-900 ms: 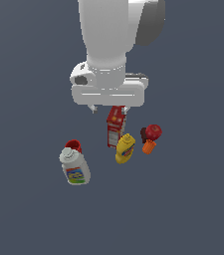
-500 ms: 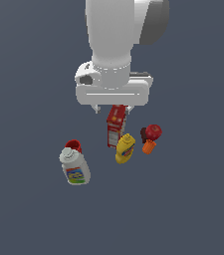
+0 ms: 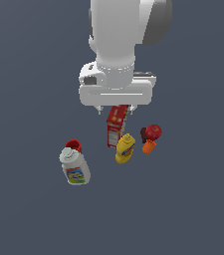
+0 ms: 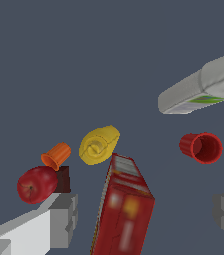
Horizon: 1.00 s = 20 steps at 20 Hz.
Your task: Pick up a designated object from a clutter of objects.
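- Plainly, the red cup (image 4: 201, 148) stands upright on the dark floor, its open mouth visible in the wrist view, just beside the white labelled bottle (image 3: 75, 168); in the exterior view only its rim peeps out behind the bottle's cap (image 3: 73, 145).
- The gripper (image 3: 115, 106) hangs above the tall red carton (image 3: 116, 124), well apart from the cup, which sits lower and toward the exterior view's left of it.
- Its jaws stand wide apart and hold nothing: the two fingers (image 4: 63, 219) sit at opposite edges of the wrist view with the carton between them.
- The coming move, I judge, turns on shifting sideways past the carton toward the cup, then closing across the cup's wall or rim, whose axis runs roughly upright from the floor.
- The yellow squeeze bottle (image 3: 125, 148), red apple (image 3: 153, 132) and small orange piece (image 3: 149, 146) lie on the carton's other side, away from that path.
- The bottle's label shows green, blue and yellow patches; no writing on it or the carton can be read.
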### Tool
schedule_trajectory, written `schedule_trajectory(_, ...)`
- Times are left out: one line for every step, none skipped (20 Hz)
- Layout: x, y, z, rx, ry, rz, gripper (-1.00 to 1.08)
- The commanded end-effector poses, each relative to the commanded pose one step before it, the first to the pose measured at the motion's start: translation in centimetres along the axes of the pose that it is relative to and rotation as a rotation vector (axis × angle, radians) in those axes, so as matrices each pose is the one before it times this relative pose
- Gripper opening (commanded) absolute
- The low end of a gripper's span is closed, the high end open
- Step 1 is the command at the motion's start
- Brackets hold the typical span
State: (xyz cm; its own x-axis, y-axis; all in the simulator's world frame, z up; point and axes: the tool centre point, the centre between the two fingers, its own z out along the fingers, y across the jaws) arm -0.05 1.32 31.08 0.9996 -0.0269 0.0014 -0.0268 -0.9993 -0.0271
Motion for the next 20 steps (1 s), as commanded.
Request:
schedule_trajectory(0.204,0.543,0.611,0.00042,-0.00079,0.00107,1.0)
schedule_trajectory(0.123,0.326,0.348,0.00094,0.00026,-0.00005,1.0)
schedule_trajectory(0.144,0.389,0.418,0.00057,0.0001,0.00038,1.0)
schedule_trajectory(0.157,0.453,0.479,0.00058,0.00009,0.00061,1.0)
schedule_trajectory(0.166,0.507,0.536,0.00057,0.00013,0.00061,1.0)
schedule_trajectory(0.171,0.554,0.596,0.00045,0.00016,0.0005,1.0)
schedule_trajectory(0.172,0.623,0.654,0.00048,0.00022,0.00066,1.0)
schedule_trajectory(0.169,0.691,0.714,0.00041,0.00026,0.00085,1.0)
schedule_trajectory(0.163,0.744,0.778,0.0002,0.00024,0.00078,1.0)
schedule_trajectory(0.148,0.82,0.836,0.00007,0.00033,0.00104,1.0)
schedule_trajectory(0.13,0.879,0.9,-0.00016,0.00031,0.00103,1.0)
schedule_trajectory(0.105,0.948,0.961,-0.00043,0.00033,0.00117,1.0)
schedule_trajectory(0.072,1.016,1.023,-0.00077,0.00033,0.00129,1.0)
schedule_trajectory(0.034,1.08,1.085,-0.00112,0.00029,0.00133,1.0)
schedule_trajectory(-0.013,1.114,1.114,-0.00152,0.00024,0.00139,1.0)
schedule_trajectory(-0.056,1.061,1.059,-0.00175,0.00015,0.00129,1.0)
schedule_trajectory(-0.092,1.001,0.999,-0.00195,0.00006,0.00121,1.0)
schedule_trajectory(-0.121,0.941,0.939,-0.00207,-0.00003,0.0011,1.0)
schedule_trajectory(-0.143,0.879,0.879,-0.00212,-0.0001,0.00099,1.0)
schedule_trajectory(-0.16,0.817,0.817,-0.00225,-0.00018,0.00094,1.0)
